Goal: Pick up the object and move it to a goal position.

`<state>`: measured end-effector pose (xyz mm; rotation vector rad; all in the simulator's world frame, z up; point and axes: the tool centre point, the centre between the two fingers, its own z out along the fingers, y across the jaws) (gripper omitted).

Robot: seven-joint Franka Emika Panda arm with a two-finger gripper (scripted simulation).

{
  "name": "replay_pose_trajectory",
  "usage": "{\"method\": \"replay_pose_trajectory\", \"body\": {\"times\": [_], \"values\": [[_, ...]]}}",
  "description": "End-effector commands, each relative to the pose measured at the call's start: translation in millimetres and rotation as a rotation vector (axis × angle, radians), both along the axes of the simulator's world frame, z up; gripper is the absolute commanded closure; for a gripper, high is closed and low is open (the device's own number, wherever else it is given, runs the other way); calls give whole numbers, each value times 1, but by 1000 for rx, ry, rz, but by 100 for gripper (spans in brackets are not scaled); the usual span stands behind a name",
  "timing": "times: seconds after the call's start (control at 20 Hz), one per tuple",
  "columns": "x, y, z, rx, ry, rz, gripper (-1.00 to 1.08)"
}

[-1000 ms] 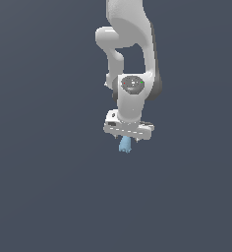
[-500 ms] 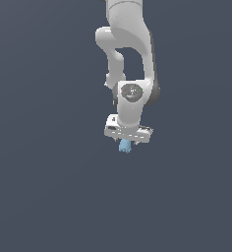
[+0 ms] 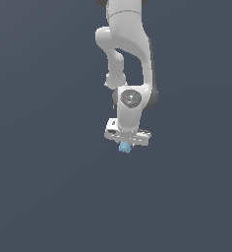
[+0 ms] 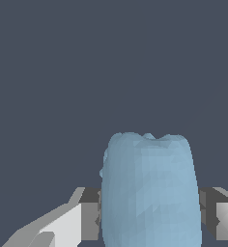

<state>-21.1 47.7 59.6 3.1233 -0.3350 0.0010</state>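
Fingers (image 4: 89, 219) of the white parallel-jaw gripper (image 3: 126, 143) are clamped on either side of the small light-blue stubby cylinder (image 4: 149, 193) with a lumpy end, which pokes out just below the white Panda arm's (image 3: 130, 54) hand in the exterior view. No goal marker shows against the plain dark background, so I can't tell how far the carry has to go. For the transport step I'd keep the squeeze constant and move smoothly without wrist rotation, since the bumpy surface probably gives the pads uneven contact.

The arm (image 3: 130, 59) is tilting and carrying the gripper (image 3: 126, 142) steadily downward; the object (image 3: 124, 147) is showing less below the fingers, tucked closer under the gripper's body.
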Motion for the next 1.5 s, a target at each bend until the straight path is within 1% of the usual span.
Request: {"method": "replay_pose_trajectory", "body": {"times": [0.0,0.45,0.75,1.1,1.45], "values": [[0,1,-1,0,1,1,108],[0,0,1,0,0,0,108],[2,1,21,0,0,0,108],[8,4,72,0,0,0,108],[17,7,146,0,0,0,108]]}}
